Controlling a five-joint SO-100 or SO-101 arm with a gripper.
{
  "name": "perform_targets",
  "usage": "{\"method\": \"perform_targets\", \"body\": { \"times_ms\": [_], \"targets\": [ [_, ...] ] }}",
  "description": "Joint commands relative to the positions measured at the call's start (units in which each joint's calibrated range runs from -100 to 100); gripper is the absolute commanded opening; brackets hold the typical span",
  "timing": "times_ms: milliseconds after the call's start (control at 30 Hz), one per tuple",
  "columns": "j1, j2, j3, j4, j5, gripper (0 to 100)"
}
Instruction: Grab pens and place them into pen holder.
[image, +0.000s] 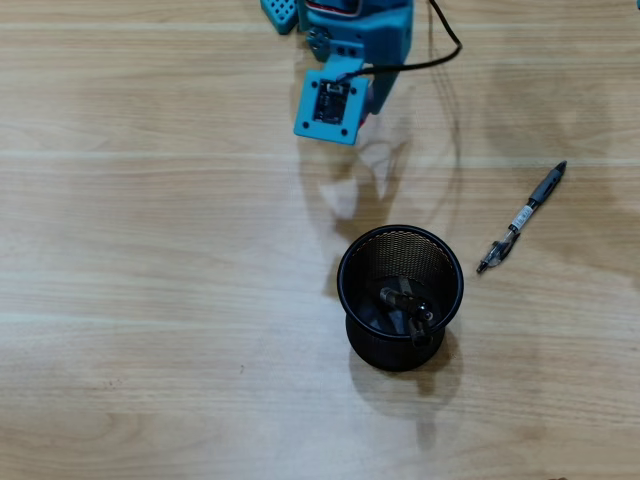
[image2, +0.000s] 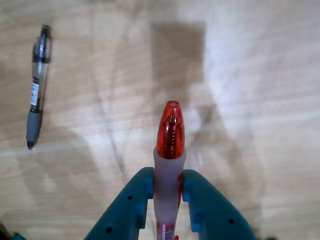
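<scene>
1. in the wrist view i see the gripper (image2: 168, 192) with its 2 teal fingers (image2: 136, 200) pressed against the sides of the red-and-translucent pen (image2: 170, 150), so it is pinching that pen.
2. that pen has a clear red tip section with a spring visible inside, and below it a frosted, whitish grip sleeve that sits right between the fingers. its red tip points away from the camera, over the bare wooden table (image2: 260, 75).
3. in the overhead view the blue arm (image: 350, 60) sits at the top edge, well apart from the pen holder (image: 400, 292); i cannot make out the held pen from up there.
4. the pen holder is a round black wire-mesh cup with a solid dark rim, standing upright on the table near the middle of the overhead view, a little toward the bottom.
5. inside the cup i see dark pen shapes (image: 405, 305) lying tilted against the bottom and wall; i cannot tell exactly how many there are.
6. 1 clear-and-black pen (image: 522, 216) lies flat on the table to the right of the cup in the overhead view, apart from it, angled with its dark grey end up and right. it has a clear barrel with a white label and a grey grip.
7. the same pen shows at the upper left of the wrist view, lying nearly vertical there.
</scene>
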Motion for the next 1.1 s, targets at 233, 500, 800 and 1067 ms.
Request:
{"method": "perform_targets", "body": {
  "times_ms": [233, 500, 800, 1067],
  "targets": [
    [1.98, -17.14, 10.49, -26.04, 10.33, 2],
    [-0.65, -19.41, 11.93, -42.74, 12.21, 2],
    [-1.92, -10.59, 1.29, -61.34, 12.41, 2],
    [-1.29, 1.51, -18.36, -61.34, 12.46, 2]
  ]
}}
